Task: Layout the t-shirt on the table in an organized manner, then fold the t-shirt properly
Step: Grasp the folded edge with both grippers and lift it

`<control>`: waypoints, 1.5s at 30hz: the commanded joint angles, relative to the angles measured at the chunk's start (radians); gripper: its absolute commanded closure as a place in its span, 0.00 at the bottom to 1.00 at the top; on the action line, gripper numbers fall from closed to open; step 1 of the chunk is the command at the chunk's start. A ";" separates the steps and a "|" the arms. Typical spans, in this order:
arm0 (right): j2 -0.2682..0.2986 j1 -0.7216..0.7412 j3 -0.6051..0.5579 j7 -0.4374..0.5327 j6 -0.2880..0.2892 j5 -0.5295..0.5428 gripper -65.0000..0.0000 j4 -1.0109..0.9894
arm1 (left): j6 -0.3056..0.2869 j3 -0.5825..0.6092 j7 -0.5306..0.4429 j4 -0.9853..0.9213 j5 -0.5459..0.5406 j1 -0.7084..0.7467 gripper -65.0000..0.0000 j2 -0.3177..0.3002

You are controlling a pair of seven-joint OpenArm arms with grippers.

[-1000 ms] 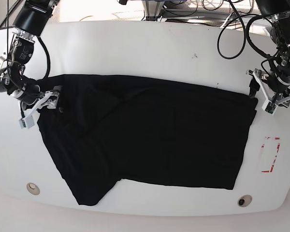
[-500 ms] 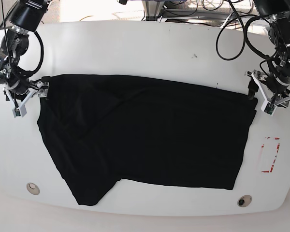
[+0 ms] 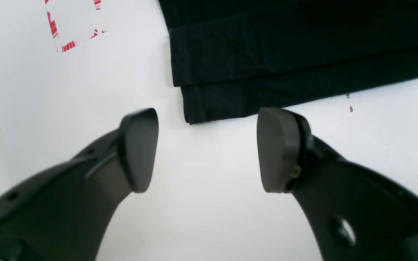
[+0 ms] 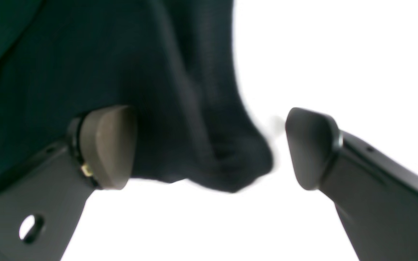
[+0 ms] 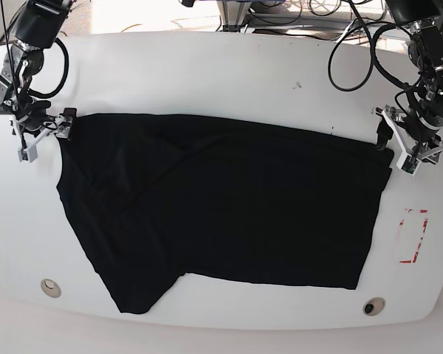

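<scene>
Bench [image 5: 207, 74]: you see a glossy white top with curved edges carrying everything in view; a small round hole [image 5: 51, 287] sits near its front corner on the right arm's side, and a second hole [image 5: 373, 306] near the front corner on the left arm's side.
T-shirt [image 5: 229, 214]: you find the black cloth spread flat across the middle of the bench, reaching almost from one arm to the other; its edge toward the rear of the bench runs fairly straight, while one part hangs down toward the front edge on the right arm's side.
Hem corner [image 3: 209, 105]: in the left wrist view you see two stacked layers of dark cloth ending in a squared corner, lying flat on the white surface.
Left gripper [image 3: 207, 148]: you see its jaws standing apart with bare bench between them, the hem corner just beyond the tips and not touched.
Right gripper [image 4: 209, 148]: you see its jaws spread wide, a bunched, blurred fold of the t-shirt lying between them; neither pad visibly presses on the cloth.
Red dashed rectangle [image 5: 413, 236]: you find it on the bench beside the shirt's edge, near the left arm, apart from the cloth.
Specks [image 3: 349, 102]: small dark marks on the bench just beside the hem.
</scene>
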 commanded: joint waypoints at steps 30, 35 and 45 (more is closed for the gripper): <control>0.017 0.004 0.009 0.023 0.038 0.001 0.99 -0.010 | 0.002 -0.070 0.017 -0.246 -0.012 -0.207 0.17 -0.019; 0.016 0.004 0.009 0.023 0.038 0.002 0.99 -0.008 | 0.002 -0.044 -0.011 -0.316 -0.012 -0.241 0.18 -0.019; 0.002 0.004 0.007 0.021 0.040 0.002 0.99 -0.005 | 0.002 -0.001 -0.075 -0.451 -0.011 -0.250 0.18 -0.017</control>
